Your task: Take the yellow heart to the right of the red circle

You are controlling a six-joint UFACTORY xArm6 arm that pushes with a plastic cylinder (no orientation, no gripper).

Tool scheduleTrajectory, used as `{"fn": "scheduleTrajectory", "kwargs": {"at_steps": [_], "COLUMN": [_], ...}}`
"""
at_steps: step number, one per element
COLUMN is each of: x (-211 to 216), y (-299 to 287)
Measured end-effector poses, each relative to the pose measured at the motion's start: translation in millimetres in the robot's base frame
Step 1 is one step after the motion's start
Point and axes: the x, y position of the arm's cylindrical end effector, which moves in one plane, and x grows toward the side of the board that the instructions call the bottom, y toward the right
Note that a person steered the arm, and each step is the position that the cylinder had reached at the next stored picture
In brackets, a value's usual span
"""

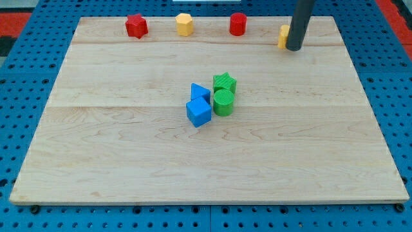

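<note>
1. My tip point(294, 48) has no hand, so nothing spreads or pinches.
2. The yellow heart point(283, 36), maybe half hidden, touches my tip's left side.
3. The red circle point(238, 24) sits farther left.
4. The heart looks nearly placed; a small push remains.

Robot lab bench: wooden board point(206, 161) on blue pegboard point(26, 77).
</note>
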Motion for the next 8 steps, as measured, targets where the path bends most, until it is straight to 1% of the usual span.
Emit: {"fn": "scheduleTrajectory", "kwargs": {"at_steps": [1, 2, 3, 4, 5, 6, 8], "x": [-13.4, -16.2, -12.2, -13.5, -20.2, -20.2, -41.3], "y": [1.3, 1.6, -20.4, -59.9, -42.1, -9.7, -1.7]}}
